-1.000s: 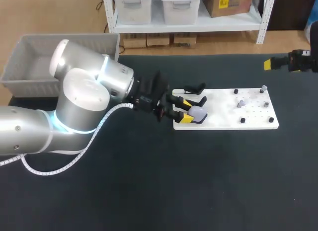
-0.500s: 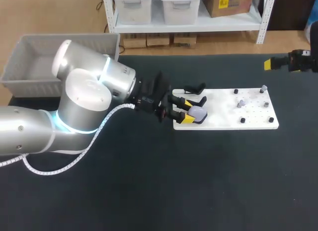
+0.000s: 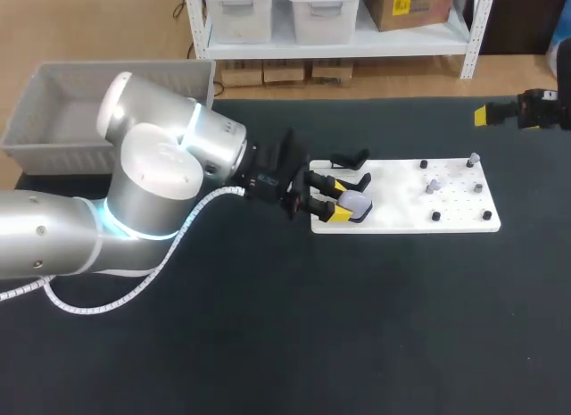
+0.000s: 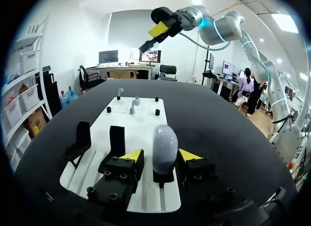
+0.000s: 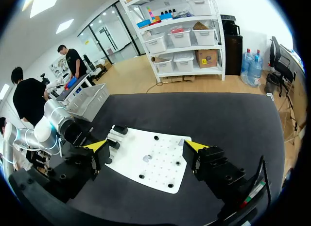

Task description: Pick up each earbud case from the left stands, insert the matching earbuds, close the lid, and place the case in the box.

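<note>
At the 8 o'clock corner of the white board (image 3: 401,199), the earbud case (image 3: 355,203) perches on its black stand (image 4: 164,177) between the spread, unclamped jaws of your left gripper (image 3: 332,199); it is likely light, rigid and slick, so pinch its broad sides mid-body; your right gripper (image 5: 146,147) hangs open at 2 o'clock.

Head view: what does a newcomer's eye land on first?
The bulky silver left arm fills the view's left side, its left claw open around a pale earbud case standing upright at the white board's left end. The right claw hangs open at the table's far right edge, and the grey box sits at the far left corner.
</note>
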Tool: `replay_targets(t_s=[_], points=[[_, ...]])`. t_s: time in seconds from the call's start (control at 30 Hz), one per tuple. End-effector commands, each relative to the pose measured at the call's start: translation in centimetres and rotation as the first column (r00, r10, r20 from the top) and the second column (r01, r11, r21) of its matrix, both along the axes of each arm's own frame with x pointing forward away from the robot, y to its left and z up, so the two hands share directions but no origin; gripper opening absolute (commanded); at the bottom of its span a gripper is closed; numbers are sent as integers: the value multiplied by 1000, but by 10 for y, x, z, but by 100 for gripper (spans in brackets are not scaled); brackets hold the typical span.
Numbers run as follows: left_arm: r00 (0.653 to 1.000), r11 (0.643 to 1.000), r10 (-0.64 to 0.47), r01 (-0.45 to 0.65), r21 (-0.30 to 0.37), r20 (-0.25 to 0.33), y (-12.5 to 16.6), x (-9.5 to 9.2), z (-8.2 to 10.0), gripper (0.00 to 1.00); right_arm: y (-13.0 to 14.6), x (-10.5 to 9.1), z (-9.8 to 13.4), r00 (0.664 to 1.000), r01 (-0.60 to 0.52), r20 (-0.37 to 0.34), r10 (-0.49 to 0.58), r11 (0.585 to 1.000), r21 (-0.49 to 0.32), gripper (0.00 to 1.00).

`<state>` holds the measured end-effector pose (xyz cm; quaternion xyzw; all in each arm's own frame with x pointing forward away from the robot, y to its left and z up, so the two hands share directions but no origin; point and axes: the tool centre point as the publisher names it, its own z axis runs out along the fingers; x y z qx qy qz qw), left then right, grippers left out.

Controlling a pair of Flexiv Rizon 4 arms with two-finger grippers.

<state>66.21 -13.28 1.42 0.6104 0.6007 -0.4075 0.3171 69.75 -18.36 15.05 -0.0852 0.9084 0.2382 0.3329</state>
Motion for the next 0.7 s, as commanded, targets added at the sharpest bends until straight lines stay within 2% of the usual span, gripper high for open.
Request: replay_targets(t_s=[0.03, 0.13, 0.3, 0.43, 0.53, 0.7], points=[[1000, 1000, -6, 6, -1, 0, -1, 2, -1, 35, 0, 1, -1, 1000, -3, 1, 3, 1000, 3, 100], [1000, 1000, -6, 6, 0, 2, -1, 1, -1, 0, 0, 1, -1, 1000, -3, 1, 3, 1000, 3, 100], [1000, 1000, -13, 13, -10, 19, 1, -2, 6, 0, 0, 1, -1, 1000, -3, 1, 3, 1000, 3, 100], [999, 999, 0, 2, -46, 45, 7, -6, 18, 0, 0, 1, -1, 1000, -3, 1, 3, 1000, 3, 100], [998, 995, 20, -14, -101, 59, 13, -9, 34, 0, 0, 1, -1, 1000, -3, 1, 3, 1000, 3, 100], [997, 972, 54, -40, -233, 56, 20, -9, 65, 0, 0, 1, -1, 1000, -3, 1, 3, 1000, 3, 100]])
